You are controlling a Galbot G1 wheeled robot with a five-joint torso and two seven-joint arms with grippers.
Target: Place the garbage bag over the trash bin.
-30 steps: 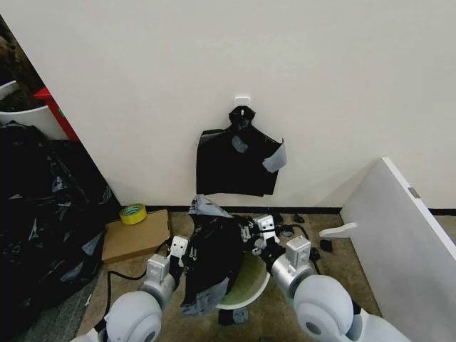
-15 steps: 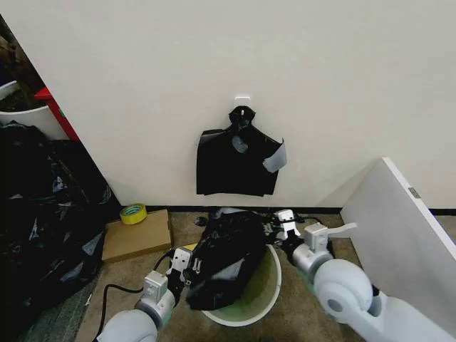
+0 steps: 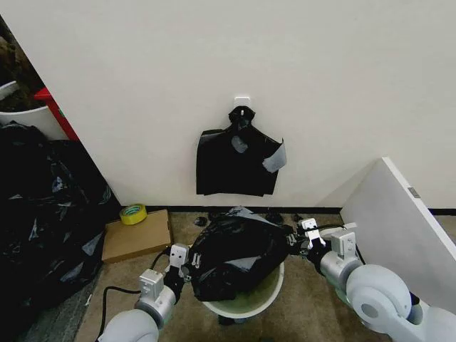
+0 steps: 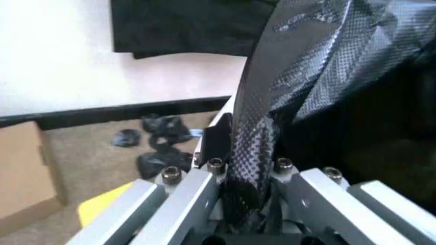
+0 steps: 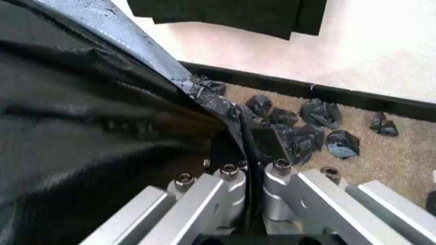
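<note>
left gripper (image 3: 187, 262): pinched tight on the bag's left edge
right gripper (image 3: 299, 235): clamped on the right edge
garbage bag (image 3: 235, 253): stretched between the 2, over the trash bin (image 3: 274, 288)
handling: probably light, floppy, slick, so hold the rim
change: grippers further apart, bag lower, covering more of the bin

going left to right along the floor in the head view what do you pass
heap of black plastic sheeting → tape roll → left gripper → garbage bag over the trash bin → right gripper → leaning white board
</note>
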